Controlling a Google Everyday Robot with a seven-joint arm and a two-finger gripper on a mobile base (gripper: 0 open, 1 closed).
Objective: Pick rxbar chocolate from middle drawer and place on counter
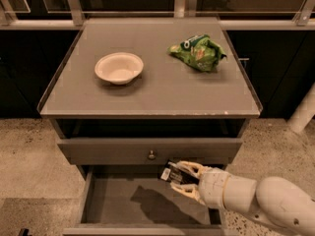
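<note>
The rxbar chocolate [170, 174], a small black wrapper with a white label patch, is held between the fingers of my gripper [184, 177]. The gripper is shut on it and holds it above the floor of the open middle drawer [113, 200], near the drawer's back right, just below the closed drawer front with a round knob [151, 155]. My white arm comes in from the lower right. The counter [162, 87] is the grey cabinet top above, with a thin raised rim.
On the counter stand a white bowl [118, 67] at the left and a green snack bag [198, 51] at the back right. A white post [302, 112] stands at the right on the speckled floor. Dark cabinets run behind.
</note>
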